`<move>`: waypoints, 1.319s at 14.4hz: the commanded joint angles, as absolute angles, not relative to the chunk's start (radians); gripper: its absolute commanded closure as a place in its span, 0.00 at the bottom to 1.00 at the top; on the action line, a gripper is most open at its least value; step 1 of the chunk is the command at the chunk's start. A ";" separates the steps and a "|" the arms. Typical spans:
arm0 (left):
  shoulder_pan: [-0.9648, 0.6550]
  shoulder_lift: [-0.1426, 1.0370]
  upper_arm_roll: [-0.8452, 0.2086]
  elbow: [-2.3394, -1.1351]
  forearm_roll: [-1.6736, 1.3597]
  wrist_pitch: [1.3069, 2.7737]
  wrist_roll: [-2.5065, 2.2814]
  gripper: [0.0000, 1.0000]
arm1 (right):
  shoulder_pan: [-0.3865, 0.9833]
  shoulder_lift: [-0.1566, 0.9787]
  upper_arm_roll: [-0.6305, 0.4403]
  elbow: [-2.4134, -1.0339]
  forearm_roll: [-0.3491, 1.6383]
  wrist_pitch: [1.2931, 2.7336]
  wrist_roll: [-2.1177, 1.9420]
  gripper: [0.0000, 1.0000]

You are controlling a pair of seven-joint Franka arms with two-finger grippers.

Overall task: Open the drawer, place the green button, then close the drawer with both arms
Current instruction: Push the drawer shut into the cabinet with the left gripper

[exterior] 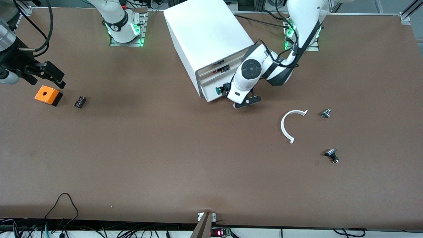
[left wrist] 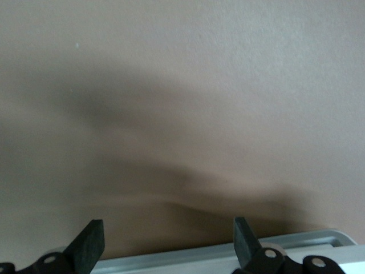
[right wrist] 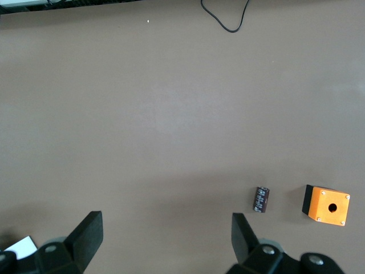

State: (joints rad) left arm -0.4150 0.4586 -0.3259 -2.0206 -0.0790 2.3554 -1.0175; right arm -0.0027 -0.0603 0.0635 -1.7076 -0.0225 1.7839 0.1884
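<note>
The white cabinet [exterior: 206, 31] stands at the back middle of the table, its drawer fronts turned toward the left arm's end. The drawer [exterior: 211, 86] is low on that face. The green-capped button [exterior: 218, 89] shows at the drawer's front, partly hidden by the left wrist; whether it lies inside I cannot tell. My left gripper [exterior: 247, 101] hangs open just in front of the drawer, and a pale drawer edge [left wrist: 228, 254] runs between its fingers [left wrist: 91, 240]. My right gripper [exterior: 59, 79] waits open over the table at the right arm's end, holding nothing [right wrist: 165, 224].
An orange cube with a hole [exterior: 48, 95] [right wrist: 326, 205] and a small black part [exterior: 80, 101] [right wrist: 262, 200] lie below the right gripper. A white arc [exterior: 289, 124] and two silver-and-black knobs [exterior: 326, 113] [exterior: 332, 155] lie nearer the camera than the left gripper.
</note>
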 commanded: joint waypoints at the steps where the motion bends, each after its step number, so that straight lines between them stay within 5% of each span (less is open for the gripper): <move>1: -0.400 0.417 -0.365 -2.068 -0.098 2.352 -1.040 0.00 | -0.015 -0.017 0.074 -1.657 -0.020 1.753 0.178 0.00; 19: -0.397 0.411 -0.410 -2.053 -0.212 2.254 -1.022 0.00 | -0.021 -0.005 0.069 -1.631 0.014 1.749 0.138 0.00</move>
